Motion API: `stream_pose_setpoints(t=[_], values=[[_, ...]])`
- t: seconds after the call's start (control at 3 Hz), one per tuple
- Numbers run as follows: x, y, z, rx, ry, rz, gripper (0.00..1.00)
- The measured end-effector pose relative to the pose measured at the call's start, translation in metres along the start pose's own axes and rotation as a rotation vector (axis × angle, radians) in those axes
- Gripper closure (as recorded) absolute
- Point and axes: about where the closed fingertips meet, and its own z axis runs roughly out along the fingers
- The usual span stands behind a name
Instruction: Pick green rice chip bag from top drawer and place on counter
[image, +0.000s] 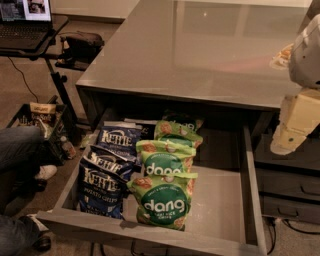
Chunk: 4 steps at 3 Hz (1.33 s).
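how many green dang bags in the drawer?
3 for sure, in a row in the drawer: front bag, middle bag, rear bag. A fourth may hide behind, under the counter. The gripper is off right, outside the drawer, touching none.

Office with laptop (24, 22); end effector (289, 137) far right

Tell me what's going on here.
The top drawer is pulled open below the counter, holding a row of green rice chip bags beside blue Kettle bags. The robot's gripper hangs to the right of the drawer, near the counter's edge, touching no bag. Nothing has been picked yet.
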Motion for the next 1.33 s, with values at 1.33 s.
stream_pose_setpoints(t=[1.33], values=[[-0.033, 0.083, 0.083, -0.179, -0.04, -0.03, 0.0]])
